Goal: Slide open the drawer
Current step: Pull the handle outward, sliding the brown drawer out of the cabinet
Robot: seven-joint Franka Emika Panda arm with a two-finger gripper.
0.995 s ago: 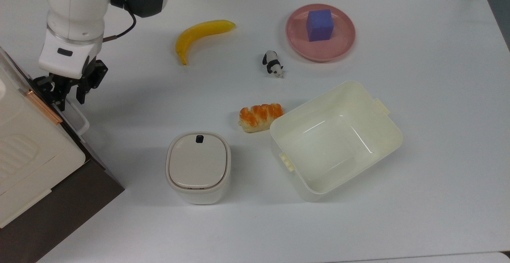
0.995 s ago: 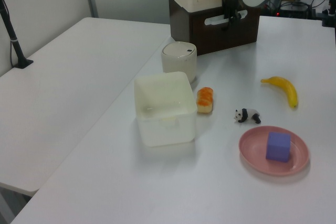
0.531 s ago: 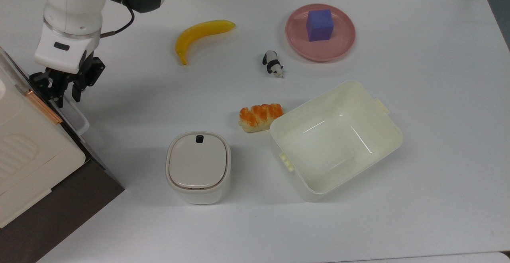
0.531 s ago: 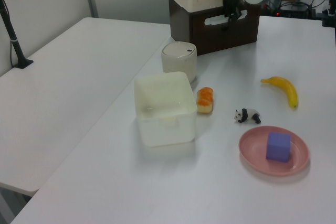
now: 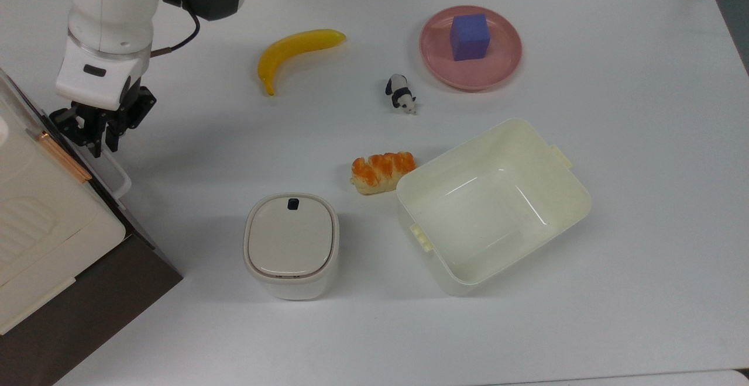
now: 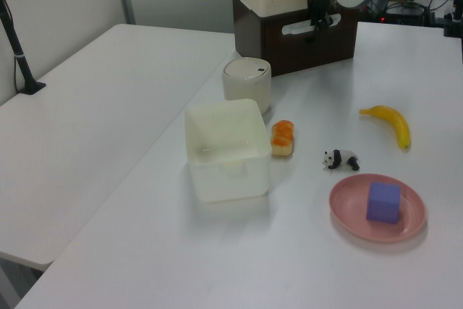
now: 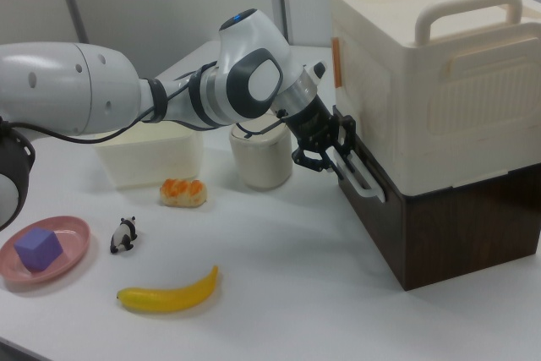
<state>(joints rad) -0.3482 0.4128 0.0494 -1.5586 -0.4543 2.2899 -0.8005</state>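
on the white table [image 5: 614, 327] your gripper [image 5: 96, 137] sits at the white loop handle [image 7: 362, 177] of the dark-fronted drawer [image 7: 397, 226], fingers close together, grip unclear; banana [image 5: 292, 50], panda [image 5: 401, 93], bun [image 5: 381, 171], lidded bin [image 5: 291, 245] and tub [image 5: 491, 204] lie well apart from it.

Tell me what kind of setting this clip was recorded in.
Most likely a robotics lab tabletop rig. A robot arm works over a plain white table laid with toy props: a banana, a small panda figure and a purple block on a pink plate. Office-style partition panels stand behind.
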